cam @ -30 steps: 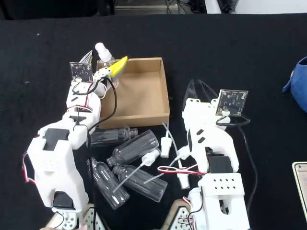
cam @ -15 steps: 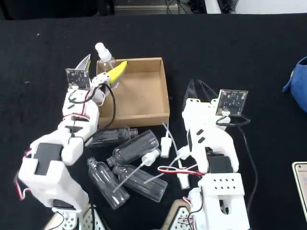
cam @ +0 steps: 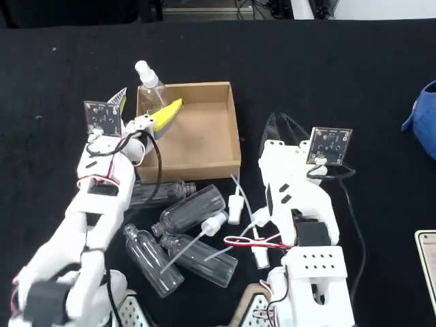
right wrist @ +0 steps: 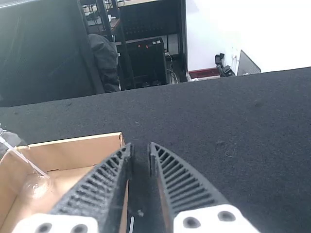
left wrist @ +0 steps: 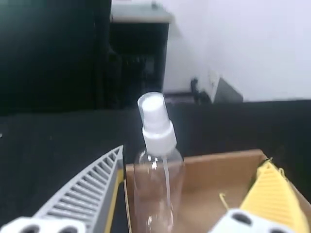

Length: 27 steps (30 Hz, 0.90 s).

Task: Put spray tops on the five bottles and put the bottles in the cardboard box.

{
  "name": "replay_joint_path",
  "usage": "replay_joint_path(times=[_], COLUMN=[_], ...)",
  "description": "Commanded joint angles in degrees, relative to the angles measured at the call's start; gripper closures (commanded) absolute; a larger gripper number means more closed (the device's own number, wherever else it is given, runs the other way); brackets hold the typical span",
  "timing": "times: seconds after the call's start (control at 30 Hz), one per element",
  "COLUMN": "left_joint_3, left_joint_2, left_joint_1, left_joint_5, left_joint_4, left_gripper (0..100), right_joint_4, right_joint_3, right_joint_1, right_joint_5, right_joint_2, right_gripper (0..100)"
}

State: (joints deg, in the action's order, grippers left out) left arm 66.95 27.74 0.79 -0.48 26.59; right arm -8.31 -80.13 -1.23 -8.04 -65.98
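Note:
A clear bottle [cam: 148, 85] with a white spray top leans in the far left corner of the cardboard box [cam: 235, 129]. My left gripper [cam: 143, 105] is open just short of it, its grey and yellow fingers apart and touching nothing. In the left wrist view the bottle [left wrist: 158, 165] rises between the open left gripper [left wrist: 192, 160] fingers, ahead of their tips. My right gripper [cam: 279, 126] is shut and holds nothing, to the right of the box. Several uncapped bottles [cam: 191, 210] and loose spray tops [cam: 235, 204] lie in front of the box.
A blue object [cam: 422, 119] and a card [cam: 428, 255] sit at the table's right edge. Red wire [cam: 248, 240] runs over the spray tops near the right arm's base. The box floor [right wrist: 73, 165] is bare beside the bottle.
My left arm has risen and drawn back a little, and the bottle still shows between its open fingers. The bottle stays leaning in the corner. The right arm has not moved.

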Motion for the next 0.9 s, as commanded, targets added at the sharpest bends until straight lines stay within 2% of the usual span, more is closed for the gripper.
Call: replay_joint_path(times=[0.0,0.23,0.4,0.6,0.87], left_joint_3=[-0.7,-0.6,0.7,5.1,0.1], left_joint_2=[9.6,22.5,31.4,43.0,51.8], left_joint_1=[0.5,-0.6,-8.3,-14.1,-22.7], left_joint_5=[0.5,0.6,0.0,0.0,-1.1], left_joint_4=[-10.7,-28.8,-42.2,-47.3,-69.2], left_gripper=[73,73,73,73,73], right_joint_4=[1.3,1.6,1.6,1.6,1.6], right_joint_3=[0.2,-0.5,-0.2,-0.4,-0.6], right_joint_1=[-1.1,-1.1,-1.1,-1.1,-1.1], right_joint_5=[0.3,0.3,0.3,0.3,0.3], right_joint_2=[-1.1,-1.1,-1.1,-1.1,-1.2], right_gripper=[96.2,96.2,96.2,96.2,96.2])
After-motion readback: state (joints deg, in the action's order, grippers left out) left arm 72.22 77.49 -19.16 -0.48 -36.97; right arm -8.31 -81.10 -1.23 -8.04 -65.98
